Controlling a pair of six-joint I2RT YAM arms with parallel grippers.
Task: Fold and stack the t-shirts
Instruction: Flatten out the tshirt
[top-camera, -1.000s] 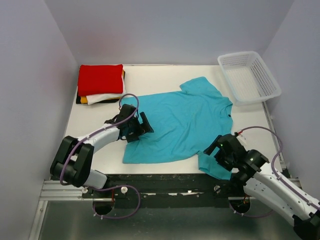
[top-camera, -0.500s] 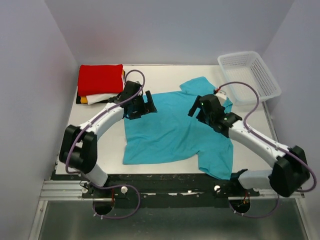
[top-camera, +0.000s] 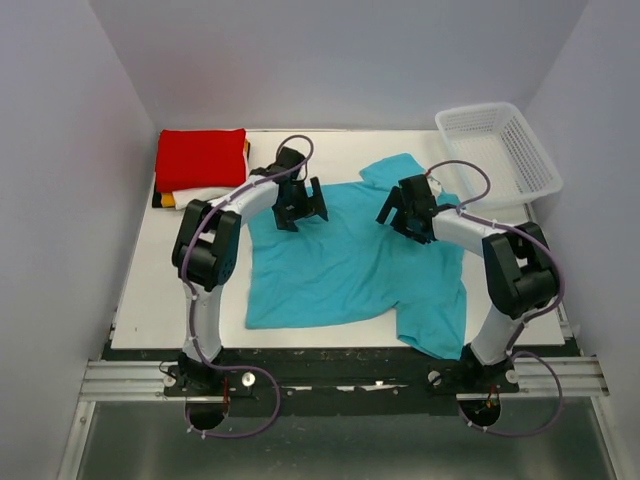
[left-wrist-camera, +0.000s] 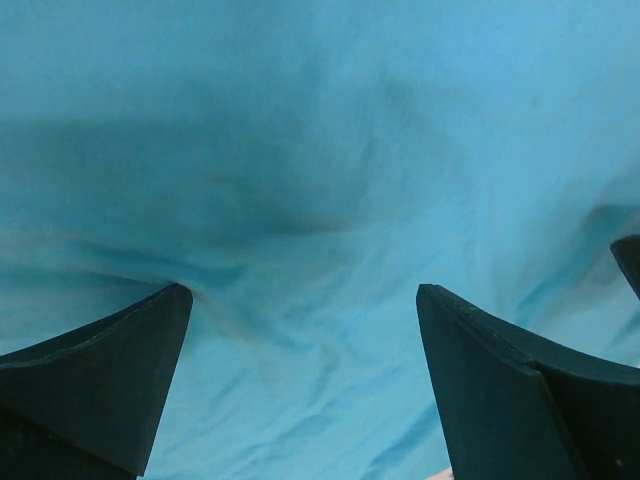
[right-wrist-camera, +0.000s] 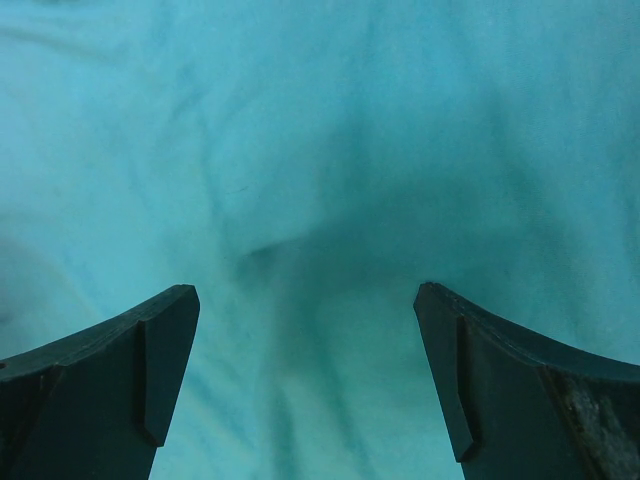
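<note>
Basket (top-camera: 497, 160) far right, folded stack (top-camera: 200, 158) far left

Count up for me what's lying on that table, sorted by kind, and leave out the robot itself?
Spread-out turquoise t-shirt: 1
Folded t-shirts in the stack: 4, going by the red, white, yellow-orange and black layers that show
White mesh basket: 1
Total: 6
</note>
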